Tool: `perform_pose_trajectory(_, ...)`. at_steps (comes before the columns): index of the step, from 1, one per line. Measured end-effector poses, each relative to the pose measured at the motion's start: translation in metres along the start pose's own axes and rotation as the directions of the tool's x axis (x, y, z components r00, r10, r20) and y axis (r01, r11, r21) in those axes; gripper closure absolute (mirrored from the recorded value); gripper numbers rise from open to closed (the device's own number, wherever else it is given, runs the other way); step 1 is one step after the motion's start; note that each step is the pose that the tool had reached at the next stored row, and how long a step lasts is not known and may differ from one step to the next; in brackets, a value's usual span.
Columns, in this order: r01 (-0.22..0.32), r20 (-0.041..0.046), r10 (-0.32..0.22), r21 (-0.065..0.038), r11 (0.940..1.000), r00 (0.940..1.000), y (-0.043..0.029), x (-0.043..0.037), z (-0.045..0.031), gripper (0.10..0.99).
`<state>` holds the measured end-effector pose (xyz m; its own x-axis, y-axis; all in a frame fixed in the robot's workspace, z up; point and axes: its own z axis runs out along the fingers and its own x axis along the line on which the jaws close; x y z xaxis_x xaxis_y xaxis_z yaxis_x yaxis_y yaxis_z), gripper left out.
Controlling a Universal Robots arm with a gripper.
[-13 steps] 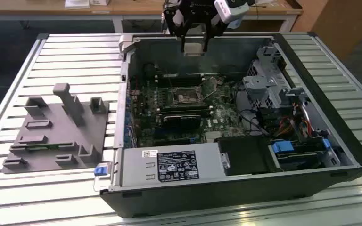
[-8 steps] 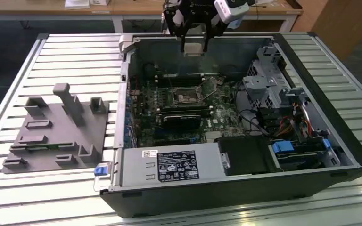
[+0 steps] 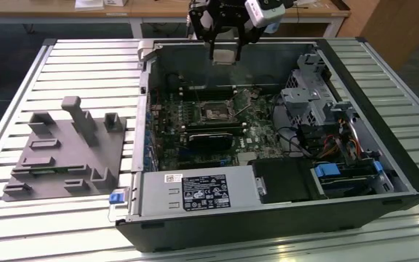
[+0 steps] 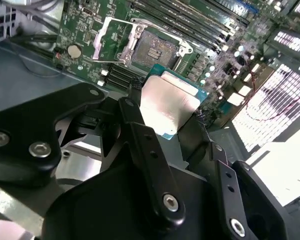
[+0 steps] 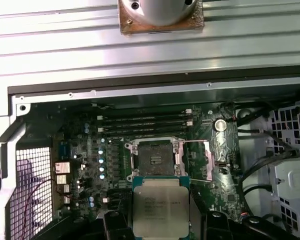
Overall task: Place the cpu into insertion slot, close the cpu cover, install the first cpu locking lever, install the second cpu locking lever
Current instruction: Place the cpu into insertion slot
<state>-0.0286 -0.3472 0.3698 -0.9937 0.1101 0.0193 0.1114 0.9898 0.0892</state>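
1. The room above the open computer case [image 3: 370,103] was free, and my gripper [image 3: 222,54], clamped on the cpu [image 4: 167,107], hung there touching nothing.
2. The insertion slot [image 5: 154,157] lay bare, its cpu cover [image 5: 212,150] swung aside (nothing crossed the dark centre).
3. The memory slots [image 5: 142,124] ran just beside the socket on one side, and the black card [image 3: 211,139] lay near it on the other.
4. The drive cage [image 3: 307,101] and cables [image 3: 333,144] crowded the exterior view's right.
5. The power supply [image 3: 195,191] filled the near edge.
6. The grey fixture [image 3: 64,147] stood well apart on the slatted table [image 3: 85,60].
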Motion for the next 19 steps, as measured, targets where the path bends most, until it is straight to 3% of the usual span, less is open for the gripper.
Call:
perform_pose_trajectory(5,-0.082,0.0073,0.082,-0.001,0.9966,0.9966,0.0000,0.0000,0.0004,0.545)
perform_pose_trajectory(10,-0.149,0.0139,0.149,0.000,0.9889,0.9888,-0.0001,0.0000,0.0007,0.545)
perform_pose_trajectory(15,-0.219,0.0206,0.219,-0.001,0.9758,0.9755,-0.0001,0.0000,0.0011,0.545)
perform_pose_trajectory(19,-0.274,0.0258,0.274,-0.002,0.9616,0.9613,-0.0001,0.0000,0.0015,0.545)
